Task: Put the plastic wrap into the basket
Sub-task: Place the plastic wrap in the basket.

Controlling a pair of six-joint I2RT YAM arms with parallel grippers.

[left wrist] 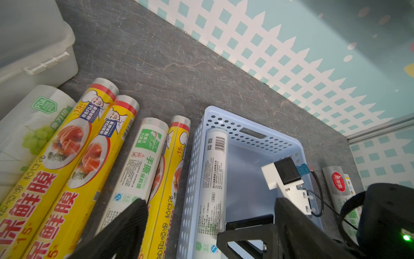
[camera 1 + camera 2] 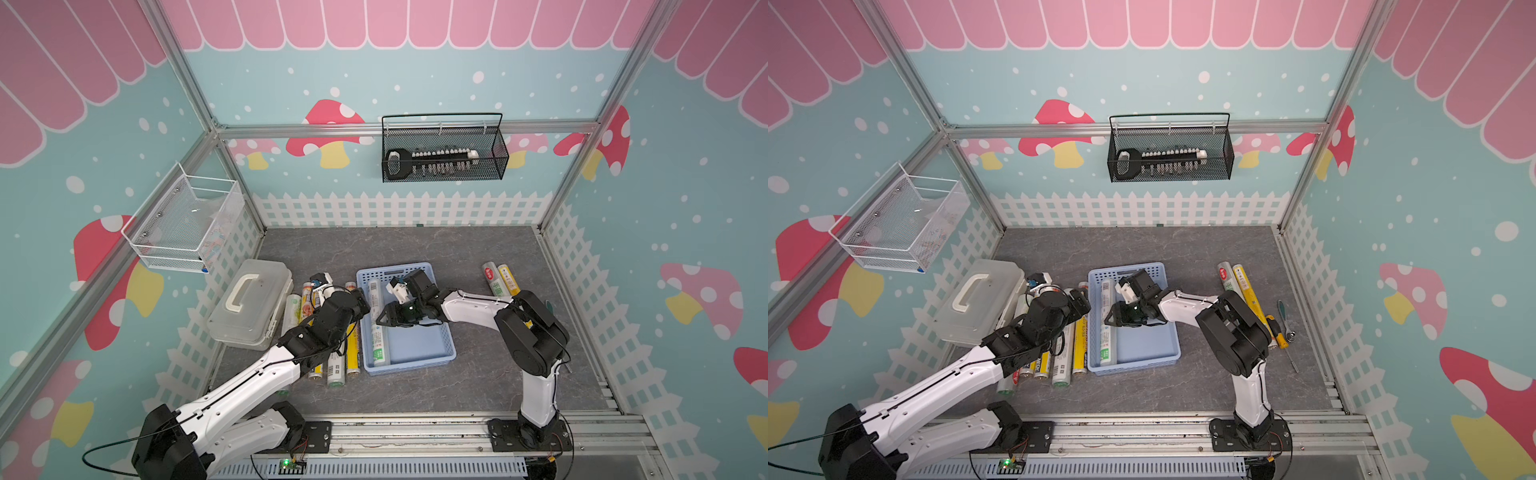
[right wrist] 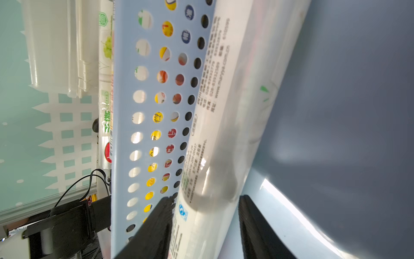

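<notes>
A: Right gripper?
B: Down inside the basket, fingers either side of a white roll. One finger is against it and a sliver of gap shows at the other, so I can't tell if it's clamped or let go. The roll lies flat on the basket floor, tight along the perforated long wall, probably to leave room for more beside it.
A: Left gripper?
B: Fingers spread wide and empty, hovering over the row of rolls on the counter just beside the basket. They lie parallel to its long side, so I'd guess a crosswise pinch and a short carry will do.
A: Containers?
B: The basket has that one roll only, the rest is bare. Clear lidded box is closed, just beside the row. Black wire basket on the back wall holds a tool set. White wire basket is on the side wall, contents unclear. Also two more rolls on the counter beyond the right arm, well apart from the basket.
</notes>
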